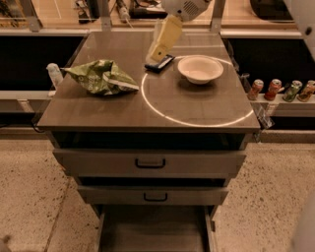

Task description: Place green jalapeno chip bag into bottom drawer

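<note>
Drawers stand nearest, three in a grey metal cabinet. The bottom drawer (155, 229) is pulled out toward the viewer, a wide shallow tray with a flat floor. Its front is cut off by the lower edge of the view, and its inside is dim. Above it, the middle drawer (197, 196) and the top drawer (197, 162) each show a black handle and stand slightly out.

On the brown worktop (123, 110) a thin bright ring of light (162, 112) is drawn. The green jalapeno chip bag (101, 77) lies on the left side of the worktop, outside the ring. It is crumpled olive-green foil with pale markings, and its print is too small to read. A white bowl (200, 69) sits farther back on the right. A dark flat slab (159, 63) lies just left of the bowl.

The end effector (156, 51), pale yellow, hangs tilted over the slab, well apart from the bag. Its spread cannot be made out, nor whether it touches the slab. The white arm (184, 7) above is cut off at the top. Drink cans (280, 89) line a shelf at right.
</note>
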`<state>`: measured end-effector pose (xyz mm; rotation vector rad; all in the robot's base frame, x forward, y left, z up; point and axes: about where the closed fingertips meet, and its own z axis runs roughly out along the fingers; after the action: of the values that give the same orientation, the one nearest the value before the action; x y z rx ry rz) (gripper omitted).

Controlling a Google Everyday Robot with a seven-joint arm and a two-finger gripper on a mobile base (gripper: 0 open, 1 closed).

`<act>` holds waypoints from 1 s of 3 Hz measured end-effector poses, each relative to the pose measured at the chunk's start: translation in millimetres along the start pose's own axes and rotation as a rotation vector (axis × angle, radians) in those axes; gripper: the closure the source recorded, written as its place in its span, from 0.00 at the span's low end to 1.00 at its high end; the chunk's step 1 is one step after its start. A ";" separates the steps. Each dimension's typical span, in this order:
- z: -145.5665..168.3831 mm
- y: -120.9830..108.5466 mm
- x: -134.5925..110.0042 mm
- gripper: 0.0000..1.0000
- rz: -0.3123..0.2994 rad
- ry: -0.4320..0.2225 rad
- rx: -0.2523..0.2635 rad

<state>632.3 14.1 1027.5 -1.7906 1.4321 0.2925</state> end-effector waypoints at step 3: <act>103.1 -26.6 -30.4 0.00 0.094 -0.199 -0.133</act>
<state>676.4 109.0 991.3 -1.7467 1.3833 0.6098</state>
